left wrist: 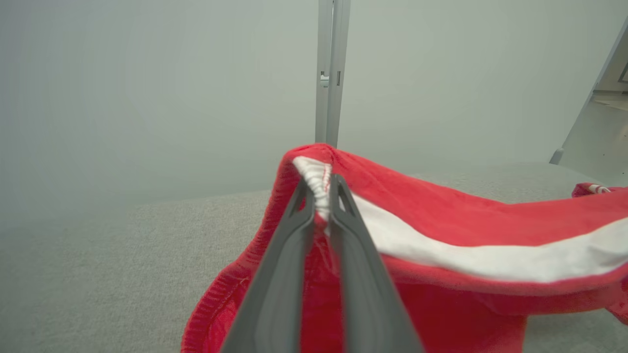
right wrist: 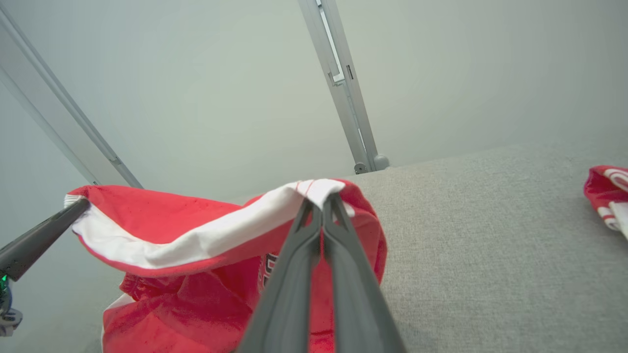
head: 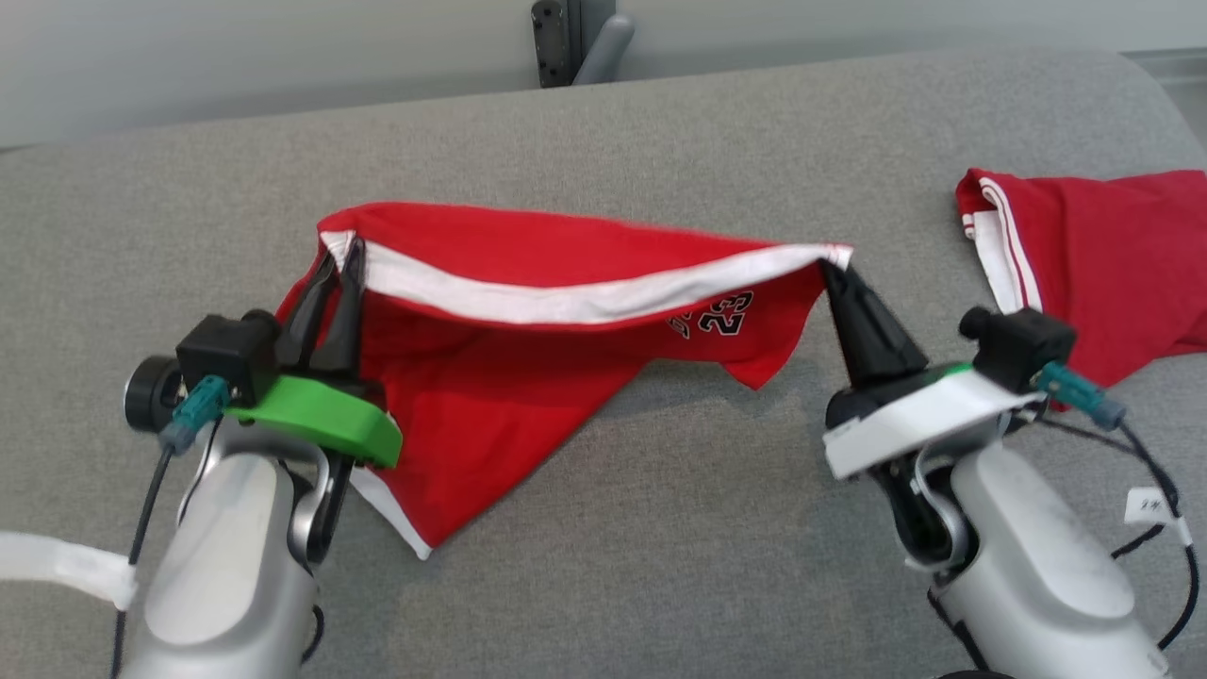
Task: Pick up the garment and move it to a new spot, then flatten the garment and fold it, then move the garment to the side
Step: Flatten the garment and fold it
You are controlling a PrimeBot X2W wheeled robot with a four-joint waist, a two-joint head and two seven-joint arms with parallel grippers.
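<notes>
The left gripper (head: 341,253) is clamped on the 10 o'clock corner of the red fabric garment with white band (head: 509,396). The right gripper (head: 835,273) is clamped on its 2 o'clock corner. The band is stretched between them, and the lower cloth rests on the grey fabric surface (head: 660,528). A second red garment (head: 1113,255) lies at 3 o'clock.

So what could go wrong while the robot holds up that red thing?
The left gripper and right gripper pinch only the ends of the white band on the red garment, so it might slip out.
Its low corner trails on the grey surface, so it may land creased.
The other red garment lies near the right arm and might get snagged.
</notes>
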